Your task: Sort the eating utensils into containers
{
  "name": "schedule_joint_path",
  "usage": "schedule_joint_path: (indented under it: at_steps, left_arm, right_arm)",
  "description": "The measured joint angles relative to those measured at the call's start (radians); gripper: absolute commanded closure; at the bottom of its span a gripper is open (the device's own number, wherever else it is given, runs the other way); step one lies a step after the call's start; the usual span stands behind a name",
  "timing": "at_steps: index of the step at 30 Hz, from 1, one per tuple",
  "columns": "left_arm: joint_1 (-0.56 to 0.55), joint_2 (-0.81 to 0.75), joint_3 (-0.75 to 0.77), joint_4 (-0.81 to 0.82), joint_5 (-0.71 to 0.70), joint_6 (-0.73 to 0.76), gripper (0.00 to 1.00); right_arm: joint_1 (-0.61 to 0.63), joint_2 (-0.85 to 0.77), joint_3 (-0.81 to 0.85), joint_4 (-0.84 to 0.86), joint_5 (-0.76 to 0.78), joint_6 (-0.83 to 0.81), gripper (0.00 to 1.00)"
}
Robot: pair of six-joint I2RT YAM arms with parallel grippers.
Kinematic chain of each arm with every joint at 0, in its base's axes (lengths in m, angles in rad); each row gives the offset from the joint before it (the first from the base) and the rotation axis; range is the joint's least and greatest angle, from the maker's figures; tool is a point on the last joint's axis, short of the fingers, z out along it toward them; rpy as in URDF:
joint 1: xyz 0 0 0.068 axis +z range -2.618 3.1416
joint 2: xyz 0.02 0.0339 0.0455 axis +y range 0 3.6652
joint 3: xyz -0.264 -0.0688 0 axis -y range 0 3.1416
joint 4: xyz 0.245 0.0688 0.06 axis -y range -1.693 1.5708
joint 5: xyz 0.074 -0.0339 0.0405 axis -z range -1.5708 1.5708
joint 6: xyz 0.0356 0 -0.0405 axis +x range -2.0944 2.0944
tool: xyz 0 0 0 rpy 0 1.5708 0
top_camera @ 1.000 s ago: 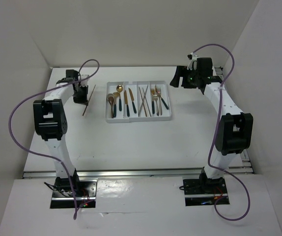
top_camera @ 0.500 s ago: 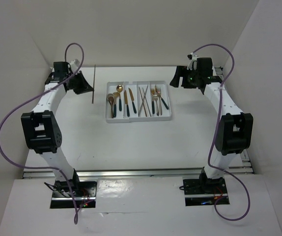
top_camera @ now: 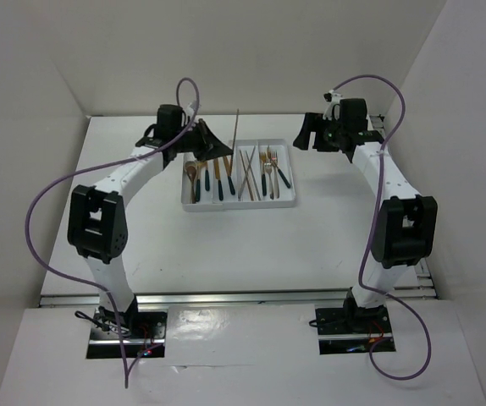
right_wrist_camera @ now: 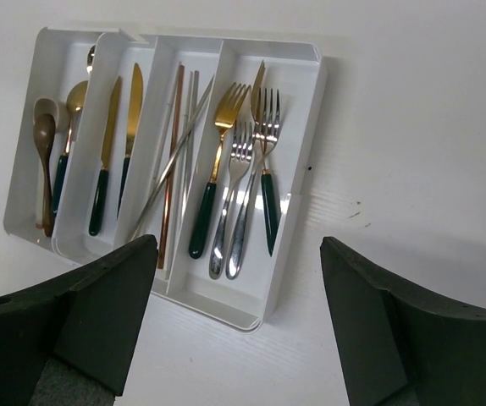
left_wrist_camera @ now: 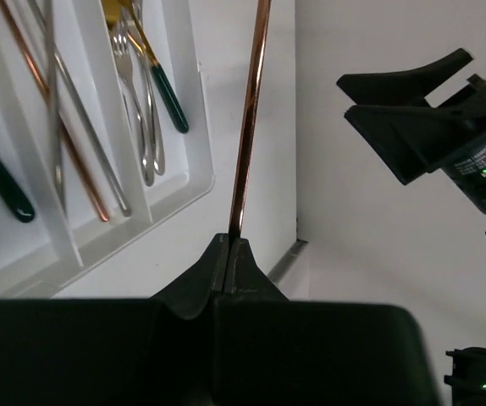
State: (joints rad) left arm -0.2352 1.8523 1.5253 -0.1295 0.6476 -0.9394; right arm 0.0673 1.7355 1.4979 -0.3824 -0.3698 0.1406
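My left gripper (top_camera: 226,152) is shut on one thin copper-brown chopstick (top_camera: 236,128), held in the air over the far end of the white tray (top_camera: 241,205). In the left wrist view the chopstick (left_wrist_camera: 250,118) runs up from the closed fingertips (left_wrist_camera: 229,244), past the tray's corner (left_wrist_camera: 199,173). The tray's four compartments hold spoons (right_wrist_camera: 57,152), knives (right_wrist_camera: 120,127), chopsticks (right_wrist_camera: 175,161) and forks (right_wrist_camera: 243,152). My right gripper (top_camera: 309,135) is open and empty, just right of the tray's far right corner; it also shows in its own wrist view (right_wrist_camera: 239,245).
White walls close in the table at the back and on both sides. The right gripper's black fingers (left_wrist_camera: 412,127) show in the left wrist view, close to the right of the held chopstick.
My left arm has swung from the table's far left to over the tray, carrying the chopstick. The right arm has not moved.
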Motion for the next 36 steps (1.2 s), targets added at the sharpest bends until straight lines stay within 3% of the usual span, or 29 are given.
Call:
schedule_joint_path:
  at_steps: [6, 32, 33, 36]
  left_arm:
    - [-0.081, 0.13, 0.049, 0.035, -0.014, -0.076, 1.0]
    - [-0.111, 0.367, 0.093, 0.031, -0.082, -0.114, 0.99]
    - [-0.111, 0.373, 0.095, 0.034, -0.083, -0.113, 0.86]
    - [-0.111, 0.387, 0.096, 0.043, -0.082, -0.111, 0.66]
  right_arm:
    - [0.0, -0.017, -0.001, 0.0, 0.0, 0.0, 0.15]
    - [-0.002, -0.039, -0.018, 0.0, 0.018, 0.0, 0.15]
    - [-0.003, -0.039, -0.018, 0.0, 0.018, 0.0, 0.15]
    - [-0.011, -0.039, -0.018, 0.0, 0.018, 0.0, 0.15]
